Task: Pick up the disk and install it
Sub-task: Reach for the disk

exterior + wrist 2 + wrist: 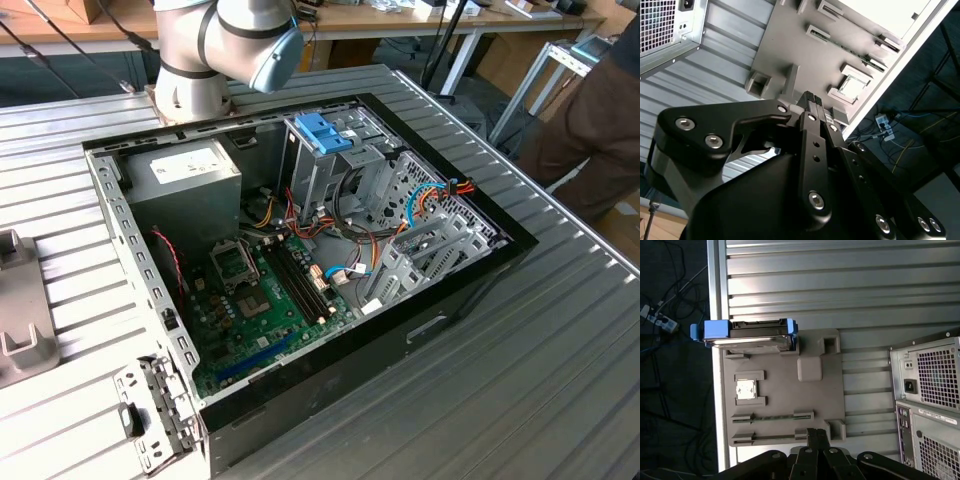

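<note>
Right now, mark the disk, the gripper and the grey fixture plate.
disk (750, 341): first wrist view, on its grey metal body.
gripper (812, 100): second wrist view, between shut fingertips.
grey fixture plate (822, 395): first wrist view, bare face.

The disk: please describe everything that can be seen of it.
In the first wrist view the disk is a flat grey metal hard drive framed in a light blue plastic carrier, whose blue ends stick out at both sides. It seems to stand on edge in a slot at one end of a grey plastic holder plate, near the edge of the ribbed metal table. The black claw is apart from it, at the plate's opposite end.
</note>
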